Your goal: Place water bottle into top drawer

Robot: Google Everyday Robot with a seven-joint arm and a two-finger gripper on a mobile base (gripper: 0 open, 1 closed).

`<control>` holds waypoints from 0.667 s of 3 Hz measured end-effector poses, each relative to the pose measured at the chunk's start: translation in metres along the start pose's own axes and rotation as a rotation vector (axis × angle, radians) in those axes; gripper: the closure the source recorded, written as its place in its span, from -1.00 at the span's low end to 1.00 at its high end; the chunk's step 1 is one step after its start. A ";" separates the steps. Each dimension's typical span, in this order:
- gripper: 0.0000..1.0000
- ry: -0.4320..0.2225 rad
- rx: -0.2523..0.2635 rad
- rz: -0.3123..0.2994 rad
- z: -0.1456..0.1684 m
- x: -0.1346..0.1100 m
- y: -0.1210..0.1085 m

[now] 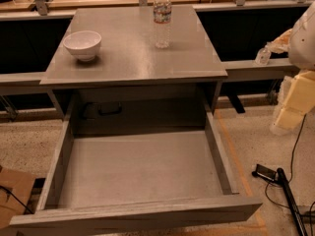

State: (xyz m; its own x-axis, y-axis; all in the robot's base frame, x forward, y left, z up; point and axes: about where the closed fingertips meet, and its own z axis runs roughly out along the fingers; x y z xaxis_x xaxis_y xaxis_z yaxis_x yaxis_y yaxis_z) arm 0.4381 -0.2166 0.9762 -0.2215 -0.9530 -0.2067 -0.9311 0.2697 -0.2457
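Observation:
The water bottle (162, 17) stands upright on the back right part of the grey cabinet top (133, 58). It is clear plastic with a white cap and a reddish-white label. The top drawer (138, 168) is pulled fully out toward me, and its flat grey bottom is bare. My gripper (289, 113) hangs at the right edge of the view, beside the cabinet and over the floor. It is well to the right of the bottle and lower, and it holds nothing that I can see.
A white bowl (82, 44) sits on the cabinet top at the left. A small clear bottle (263, 55) stands on the ledge to the right of the cabinet. A black device with cables (268, 172) lies on the floor at the right. Cardboard (12, 191) lies at the lower left.

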 end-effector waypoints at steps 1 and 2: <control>-1.00 0.000 0.000 0.000 0.000 0.000 0.000; -1.00 -0.105 0.038 0.007 0.024 -0.015 -0.039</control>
State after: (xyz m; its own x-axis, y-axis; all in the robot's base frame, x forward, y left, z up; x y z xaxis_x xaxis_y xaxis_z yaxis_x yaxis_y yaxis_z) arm 0.4848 -0.2097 0.9664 -0.1945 -0.9319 -0.3061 -0.9176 0.2832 -0.2790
